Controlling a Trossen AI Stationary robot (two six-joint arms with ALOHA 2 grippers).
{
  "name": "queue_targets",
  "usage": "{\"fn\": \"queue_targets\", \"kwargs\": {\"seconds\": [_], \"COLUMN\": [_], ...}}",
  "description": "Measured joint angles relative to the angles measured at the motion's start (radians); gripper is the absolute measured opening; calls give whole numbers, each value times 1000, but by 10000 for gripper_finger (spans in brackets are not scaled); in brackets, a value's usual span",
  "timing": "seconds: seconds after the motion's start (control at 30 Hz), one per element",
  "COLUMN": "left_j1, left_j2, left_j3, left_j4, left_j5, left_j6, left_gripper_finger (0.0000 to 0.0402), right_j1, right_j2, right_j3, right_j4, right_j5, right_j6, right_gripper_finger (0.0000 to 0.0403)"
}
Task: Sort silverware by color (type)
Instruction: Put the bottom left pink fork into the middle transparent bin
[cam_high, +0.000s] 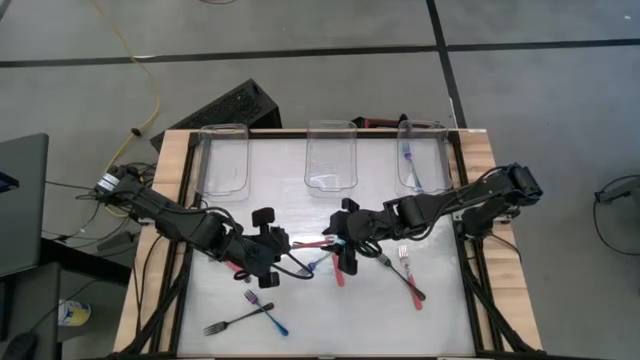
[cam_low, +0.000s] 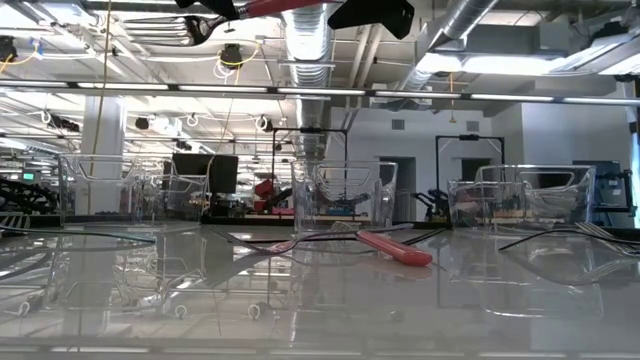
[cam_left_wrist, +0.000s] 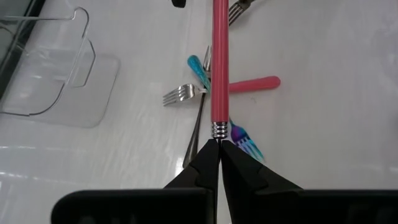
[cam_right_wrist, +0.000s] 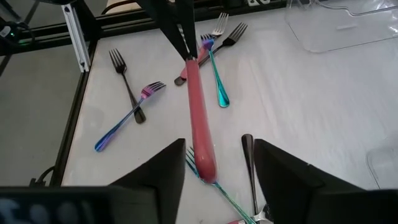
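Silverware here means a red-handled fork (cam_left_wrist: 219, 62), pinched at its metal neck by the closed left pincer (cam_left_wrist: 219, 149) and held above the bench (cam_high: 440, 320). The right pincer (cam_right_wrist: 214, 163), jaws open, straddles the handle's free end. Light, stiff and smooth, it probably grips best mid-handle.

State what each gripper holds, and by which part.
Left gripper pinches the red fork at its neck; right gripper, open around the handle's end, holds nothing.
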Motion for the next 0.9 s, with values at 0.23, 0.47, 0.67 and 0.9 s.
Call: {"fn": "queue_targets", "kwargs": {"seconds": [0.23,0.47,0.67,0.9], "left_j1": [0,0,18,58], "left_j2": [0,0,0,0], "left_j3": [0,0,0,0], "left_j4": [-5,-5,-5,-4], "left_j5": [1,8,50,123], "left_j6": [0,-1,-4,1], "left_gripper_finger": [0,0,0,0], "right_j1": [0,0,0,0], "right_j2": [0,0,-1,-1], "right_j3": [0,0,0,0], "right_j4": [0,0,4,1], "right_j5": [0,0,-65,-103], "right_j6": [0,0,-1,-1], "right_gripper_finger": [141,93,77,90]}}
